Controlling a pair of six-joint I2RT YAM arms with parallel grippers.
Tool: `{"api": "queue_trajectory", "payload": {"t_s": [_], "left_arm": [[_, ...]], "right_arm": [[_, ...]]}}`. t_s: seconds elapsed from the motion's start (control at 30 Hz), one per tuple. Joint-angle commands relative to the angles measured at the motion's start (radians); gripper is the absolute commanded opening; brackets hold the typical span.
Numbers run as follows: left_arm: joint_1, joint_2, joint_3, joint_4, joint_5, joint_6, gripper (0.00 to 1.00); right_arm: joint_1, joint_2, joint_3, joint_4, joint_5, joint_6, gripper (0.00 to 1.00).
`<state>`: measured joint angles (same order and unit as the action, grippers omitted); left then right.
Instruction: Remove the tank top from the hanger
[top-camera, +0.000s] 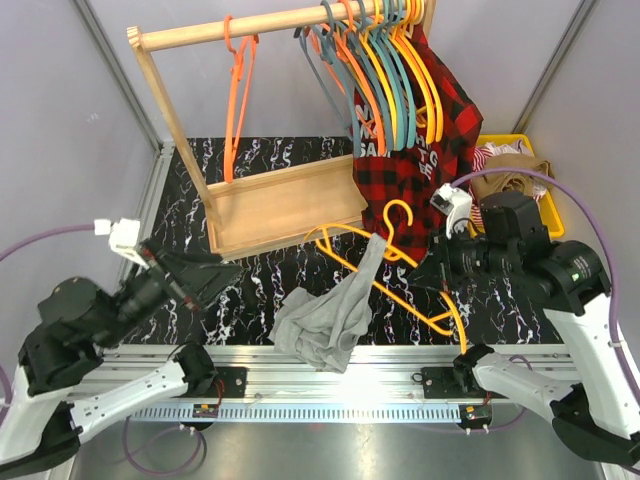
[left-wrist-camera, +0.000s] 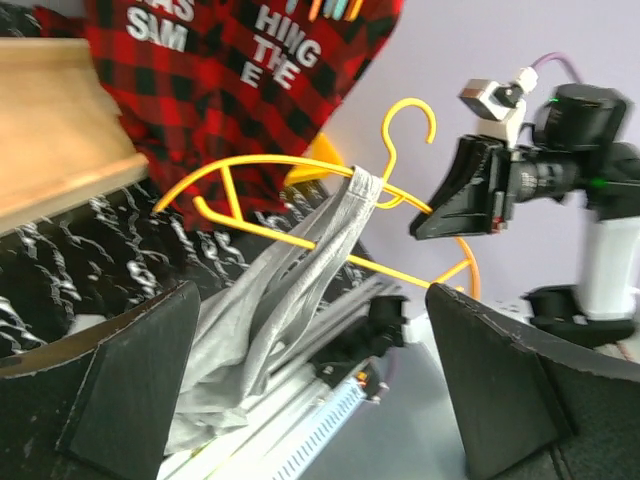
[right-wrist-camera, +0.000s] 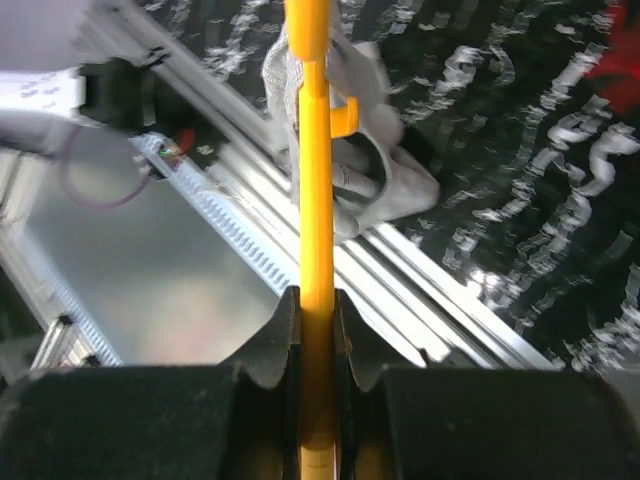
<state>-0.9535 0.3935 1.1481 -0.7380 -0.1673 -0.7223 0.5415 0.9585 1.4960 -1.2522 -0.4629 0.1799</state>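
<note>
Grey tank top (top-camera: 320, 325) looks light and limp: one strap looped over the yellow hanger (right-wrist-camera: 312, 150), body slumped at the near edge of the bench (top-camera: 265, 268). My right claw (right-wrist-camera: 318, 330) pinches the hanger; my left claw (left-wrist-camera: 320, 385) gapes empty. I'd grab the bunched fabric below that strap.

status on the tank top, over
Right gripper shut on yellow hanger. Left gripper open, holding nothing. Grey tank top strap over hanger, rest heaped on table. Plaid shirt close behind.

Open gap beside tank top (top-camera: 325, 320); rack (top-camera: 285, 205), plaid shirt (top-camera: 410, 170) likely block behind
</note>
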Motion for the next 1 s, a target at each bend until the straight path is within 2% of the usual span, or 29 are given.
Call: {"api": "queue_trajectory", "payload": {"t_s": [0.0,0.2,0.37,0.5,0.67,0.97], "left_arm": [[0.001,0.18,0.062,-0.029,-0.032,0.104,0.99],[-0.001,0.418,0.088,0.058,0.002,0.181,0.99],[-0.039,0.504,0.091,0.129,0.017,0.219,0.99],[-0.119,0.556,0.082,0.176,-0.023,0.222,0.99],[-0.197,0.588,0.033,0.218,-0.032,0.21,0.99],[-0.22,0.674,0.036,0.216,-0.15,0.279,0.99]], "right_arm": [[0.006,0.061,0.092,-0.117,0.257,0.027,0.0],[0.15,0.19,0.19,-0.255,0.4,0.11,0.0],[0.388,0.305,0.279,-0.337,0.507,0.235,0.0],[0.394,0.333,0.319,-0.323,0.541,0.296,0.0],[0.41,0.361,0.308,-0.244,0.478,0.325,0.0],[0.436,0.35,0.3,-0.191,0.374,0.325,0.0]]}}
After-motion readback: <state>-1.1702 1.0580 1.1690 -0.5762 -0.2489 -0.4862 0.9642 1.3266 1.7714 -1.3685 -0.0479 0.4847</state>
